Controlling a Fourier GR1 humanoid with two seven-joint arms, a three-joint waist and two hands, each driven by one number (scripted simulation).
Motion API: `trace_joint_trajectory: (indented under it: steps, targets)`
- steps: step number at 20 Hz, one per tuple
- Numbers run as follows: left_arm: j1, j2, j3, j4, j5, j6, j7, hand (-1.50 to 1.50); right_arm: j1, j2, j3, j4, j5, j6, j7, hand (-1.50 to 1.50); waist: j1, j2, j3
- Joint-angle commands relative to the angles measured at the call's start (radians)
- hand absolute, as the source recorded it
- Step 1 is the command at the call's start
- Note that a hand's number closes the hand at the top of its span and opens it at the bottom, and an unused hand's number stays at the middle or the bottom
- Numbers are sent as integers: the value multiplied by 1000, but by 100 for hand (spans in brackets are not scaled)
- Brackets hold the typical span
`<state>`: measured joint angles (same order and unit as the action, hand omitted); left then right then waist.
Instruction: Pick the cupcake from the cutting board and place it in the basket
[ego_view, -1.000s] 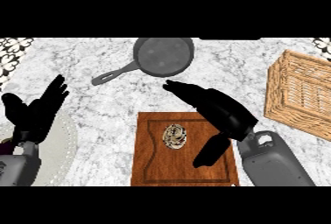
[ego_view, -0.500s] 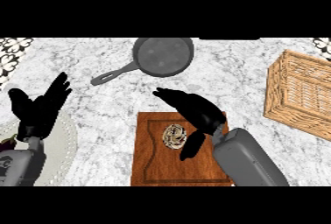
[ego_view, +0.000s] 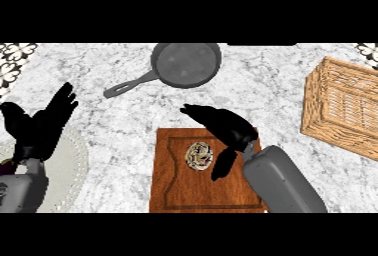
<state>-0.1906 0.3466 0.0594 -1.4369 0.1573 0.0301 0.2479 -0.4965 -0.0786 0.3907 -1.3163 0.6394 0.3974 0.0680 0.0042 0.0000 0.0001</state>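
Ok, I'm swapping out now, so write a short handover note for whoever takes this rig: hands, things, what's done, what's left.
Right robot hand: open, over the cutting board, thumb hanging just right of the cupcake; nothing held.
Left robot hand: open, fingers up, resting at the view's left edge.
Cupcake: on the board, not grasped.
Basket: at the right edge of the counter, nothing visible inside.
Frying pan: beyond the board, not part of the job.
Done: right robot hand is at the cupcake.
Left: close on the cupcake, lift, carry right, place it in the basket.

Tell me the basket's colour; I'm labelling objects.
Light tan woven wicker basket, seen best in the head view.
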Motion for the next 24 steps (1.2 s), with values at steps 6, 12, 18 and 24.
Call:
trace_joint_trajectory:
  steps: [6,12,18,24]
  targets:
    - [20,-74,1,89,-67,-14,-121,0,99,-23,-33,-15,7,49,-147,-150,-5,1,0]
    - [-23,-38,55,5,-50,-45,32,0,69,21,-64,-43,45,104,-134,-150,-3,-1,0]
    - [16,-95,43,36,-91,-32,-54,0,100,55,-22,15,169,3,-138,-150,-2,0,0]
    - [-8,-89,54,40,-103,-47,-46,0,166,77,78,42,224,-91,-115,-150,-3,0,0]
